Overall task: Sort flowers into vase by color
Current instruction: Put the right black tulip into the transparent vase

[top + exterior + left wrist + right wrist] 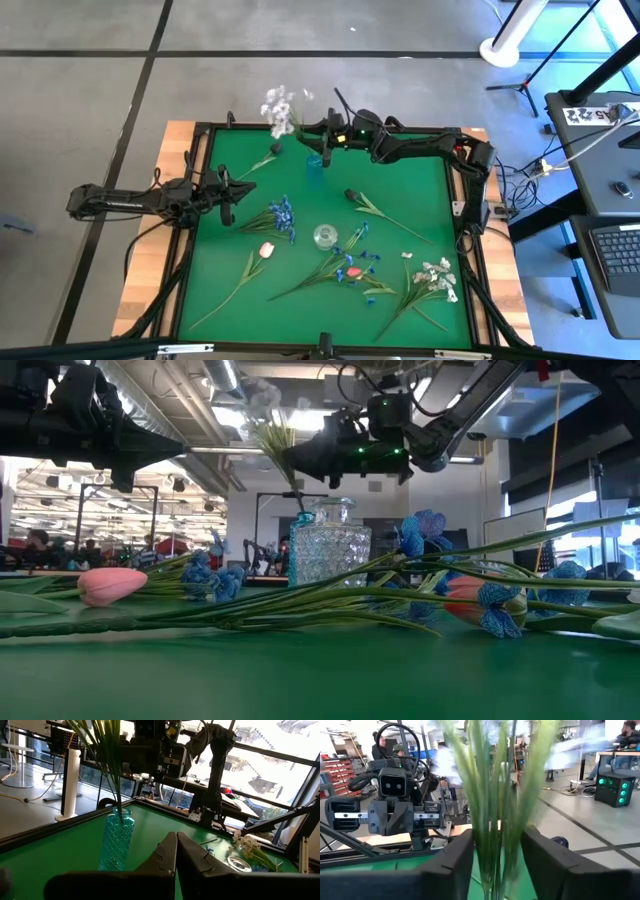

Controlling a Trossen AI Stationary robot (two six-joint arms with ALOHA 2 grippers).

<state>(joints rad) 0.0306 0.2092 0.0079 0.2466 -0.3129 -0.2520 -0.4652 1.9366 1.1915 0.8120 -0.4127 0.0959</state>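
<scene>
A teal vase (314,163) stands at the table's far middle and holds a white flower (280,106), whose green stems (107,755) lean toward the far left. My right gripper (318,135) is level above the vase and open, its fingers on either side of those stems (495,820). A clear glass vase (325,236) stands mid-table. Flat on the cloth lie blue flowers (283,215), a pink tulip (266,250), a dark bud (352,195), a blue and red bunch (355,265) and white flowers (436,277). My left gripper (176,851) waits shut at the left edge. My right gripper has the white flower's stems (485,855) between its two fingers, coming level from the table's right, across the stems, just above the teal vase's mouth. A gap shows beside the stems. Whether either finger (455,865) touches them, I cannot tell. The stems' lower ends stand in the vase.
A black frame (455,131) rims the green cloth. The flowers on the table spread over both its halves, around the clear vase. Bare cloth lies at the far right. Beyond the table are a stand, desks and cables.
</scene>
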